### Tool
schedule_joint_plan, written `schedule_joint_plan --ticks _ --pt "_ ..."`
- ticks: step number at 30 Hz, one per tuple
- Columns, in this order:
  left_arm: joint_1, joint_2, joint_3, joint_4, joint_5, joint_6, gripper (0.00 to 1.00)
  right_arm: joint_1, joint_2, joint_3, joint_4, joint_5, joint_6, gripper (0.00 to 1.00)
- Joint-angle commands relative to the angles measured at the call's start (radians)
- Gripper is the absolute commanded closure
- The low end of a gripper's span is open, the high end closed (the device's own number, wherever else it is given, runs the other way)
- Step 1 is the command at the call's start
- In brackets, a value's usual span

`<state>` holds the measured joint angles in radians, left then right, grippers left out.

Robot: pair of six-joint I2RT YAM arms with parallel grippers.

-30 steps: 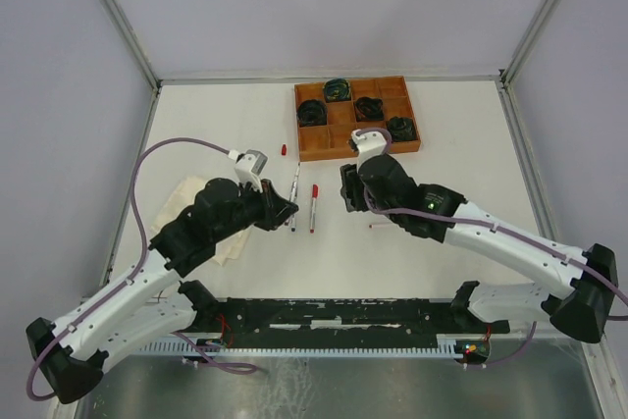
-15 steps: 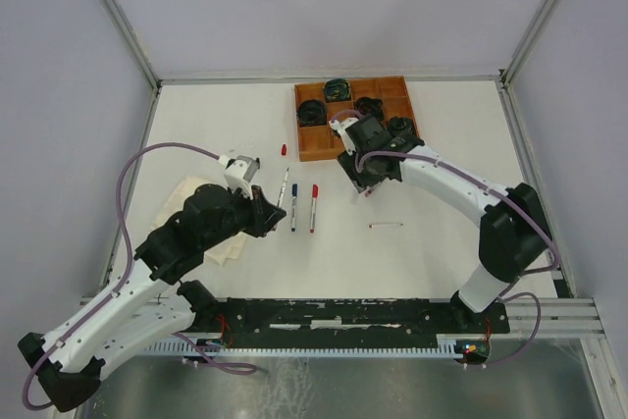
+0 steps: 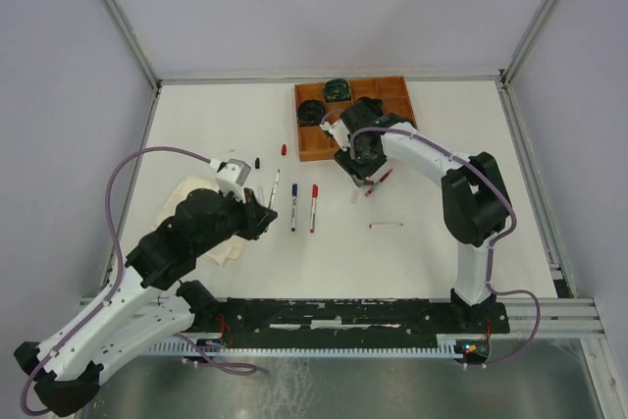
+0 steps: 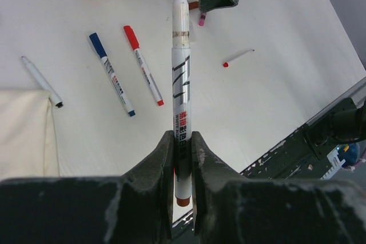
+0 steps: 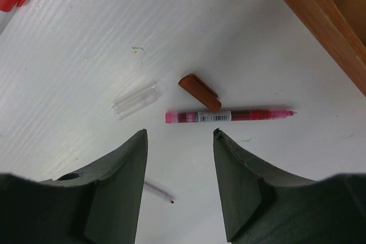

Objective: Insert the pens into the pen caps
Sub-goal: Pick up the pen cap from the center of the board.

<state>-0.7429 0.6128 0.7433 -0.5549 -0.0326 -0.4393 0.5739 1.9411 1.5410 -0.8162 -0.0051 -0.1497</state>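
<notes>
Left gripper pinching an uncapped white marker pen.
Right gripper spread above the brown cap; next, probably, it must grasp that for capping.

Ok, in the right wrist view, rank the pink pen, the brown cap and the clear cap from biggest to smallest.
1. The pink pen, by far the longest.
2. The brown cap and the clear cap look about equal, so I can't rank them.
</notes>
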Motion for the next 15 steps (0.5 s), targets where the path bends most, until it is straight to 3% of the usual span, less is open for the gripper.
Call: schedule_joint_plan --ticks 1,15 --pt "-0.002 -0.025 0.033 0.002 -0.043 0.033 0.97 -0.022 0.053 0.068 -0.057 -0.023 -0.065 0.43" --pt "-0.002 -0.026 0.028 0.002 -0.044 0.03 0.97 -0.04 0.145 0.116 -0.064 -0.011 -0.089 0.46"
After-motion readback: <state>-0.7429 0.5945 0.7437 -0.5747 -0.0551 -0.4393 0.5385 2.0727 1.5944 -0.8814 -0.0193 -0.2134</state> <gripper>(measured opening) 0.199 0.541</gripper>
